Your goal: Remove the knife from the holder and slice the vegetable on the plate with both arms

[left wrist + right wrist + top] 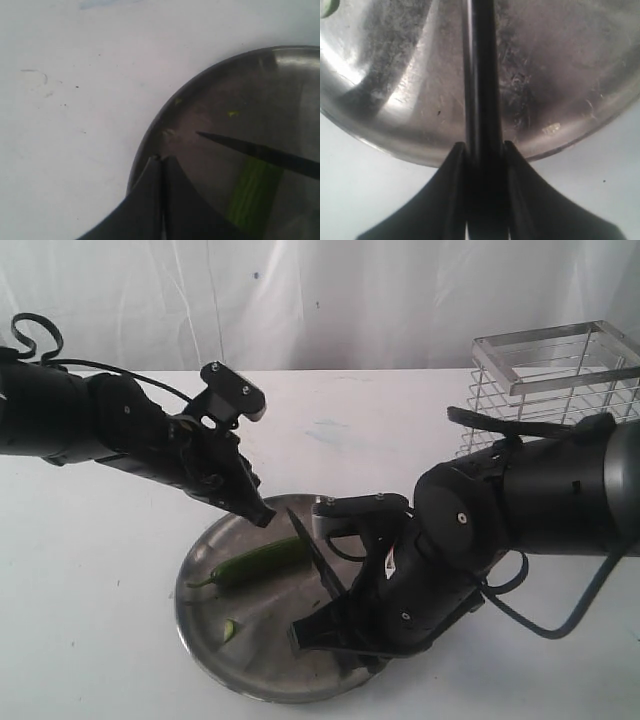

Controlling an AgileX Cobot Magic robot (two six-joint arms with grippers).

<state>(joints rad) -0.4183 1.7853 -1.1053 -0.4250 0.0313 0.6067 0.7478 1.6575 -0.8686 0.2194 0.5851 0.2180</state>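
**Bulky right arm (540, 500) has the knife (318, 558) out; slicing barely begun**

Leaning in from the plate's near-right side, the right arm carries the right gripper (318, 628), whose jaws pinch the knife's handle from both sides. The left gripper (262, 514) hangs over the plate's far-left rim, jaws pressed together on nothing. I cannot tell whether its tip touches the pod. The holder (555, 390) stands well beyond the plate's far-right side, and the knife is out of it, so I judge the first step done. The blade slants over the plate's middle, crossing the thick end of the vegetable (258, 560), which lies mostly whole across the plate's left half. One small green offcut (230, 628) sits nearer the plate's front edge. To me that suggests the cutting has only just started and most slices remain.

Both arms are matte black and cabled. The holder is square chrome wire with horizontal bars. The plate (250, 675) is round, shallow, dull scuffed steel. The blade is dark, thin and pointed. The pod is slender and glossy, with a thin stem.
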